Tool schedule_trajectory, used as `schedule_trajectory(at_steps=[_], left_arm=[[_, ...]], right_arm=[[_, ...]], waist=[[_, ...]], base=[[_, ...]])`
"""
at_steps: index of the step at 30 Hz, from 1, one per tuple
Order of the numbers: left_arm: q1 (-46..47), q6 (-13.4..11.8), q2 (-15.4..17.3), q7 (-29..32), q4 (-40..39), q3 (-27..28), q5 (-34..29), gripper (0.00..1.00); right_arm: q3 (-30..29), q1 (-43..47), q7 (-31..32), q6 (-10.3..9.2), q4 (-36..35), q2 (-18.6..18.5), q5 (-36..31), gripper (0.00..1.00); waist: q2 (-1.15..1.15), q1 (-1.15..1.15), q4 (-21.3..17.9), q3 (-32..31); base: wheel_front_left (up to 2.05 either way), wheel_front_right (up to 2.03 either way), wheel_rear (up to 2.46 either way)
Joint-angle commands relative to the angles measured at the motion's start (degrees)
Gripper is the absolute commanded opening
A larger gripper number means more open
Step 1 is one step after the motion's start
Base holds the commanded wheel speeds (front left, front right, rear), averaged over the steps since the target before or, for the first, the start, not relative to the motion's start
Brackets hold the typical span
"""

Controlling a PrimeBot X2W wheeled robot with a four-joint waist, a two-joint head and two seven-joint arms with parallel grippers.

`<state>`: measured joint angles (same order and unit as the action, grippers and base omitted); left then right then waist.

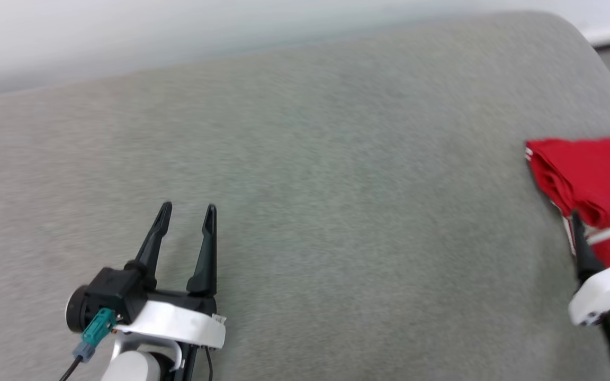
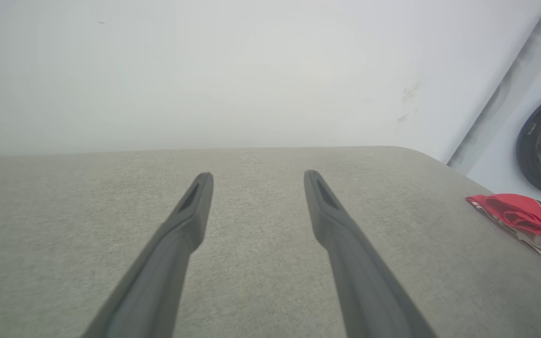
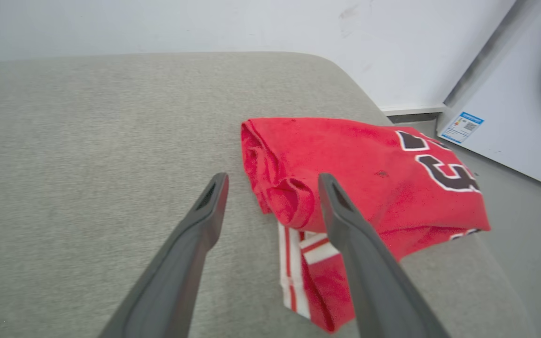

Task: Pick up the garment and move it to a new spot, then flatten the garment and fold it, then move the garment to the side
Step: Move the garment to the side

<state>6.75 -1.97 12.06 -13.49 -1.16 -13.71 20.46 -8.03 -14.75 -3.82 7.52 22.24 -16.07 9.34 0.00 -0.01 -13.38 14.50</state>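
Note:
The garment (image 1: pixel 591 180), a red jersey folded into a bundle, lies at the right edge of the grey cushioned surface (image 1: pixel 305 185). Its black white-outlined number and its striped trim face up on the garment (image 3: pixel 364 173) in the right wrist view. My right gripper (image 1: pixel 601 217) hangs open just over the garment's near edge, nothing between its fingers. In the right wrist view the right gripper (image 3: pixel 274 180) frames the garment's rolled left fold. My left gripper (image 1: pixel 187 210) is open and empty over bare surface at the lower left. A red edge of the garment (image 2: pixel 524 218) lies far right of the left gripper (image 2: pixel 258 177).
The surface's rounded right corner and right edge drop to a grey floor (image 3: pixel 524 225). A white appliance (image 3: pixel 510 117) with a dark round door stands beyond that edge. A pale wall (image 2: pixel 204 70) runs behind the surface.

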Motion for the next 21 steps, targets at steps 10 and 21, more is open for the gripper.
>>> schedule_trajectory(at_steps=[10, 21], left_arm=[[-5.86, -1.47, 0.28, -1.19, 4.79, 2.52, 1.51, 1.0], [-11.29, -1.36, 0.67, -1.34, 6.87, 2.27, 1.56, 1.0]], right_arm=[[3.12, 12.77, 2.38, -0.06, -17.86, 8.64, -0.25, 1.0], [4.13, 24.09, 6.22, -0.06, -30.36, 12.14, -3.12, 1.0]], waist=[[0.0, 0.01, 12.25, -11.86], [0.0, 0.01, 13.47, -16.27]], base=[[0.0, 0.0, 0.0], [0.0, 0.0, 0.0]])
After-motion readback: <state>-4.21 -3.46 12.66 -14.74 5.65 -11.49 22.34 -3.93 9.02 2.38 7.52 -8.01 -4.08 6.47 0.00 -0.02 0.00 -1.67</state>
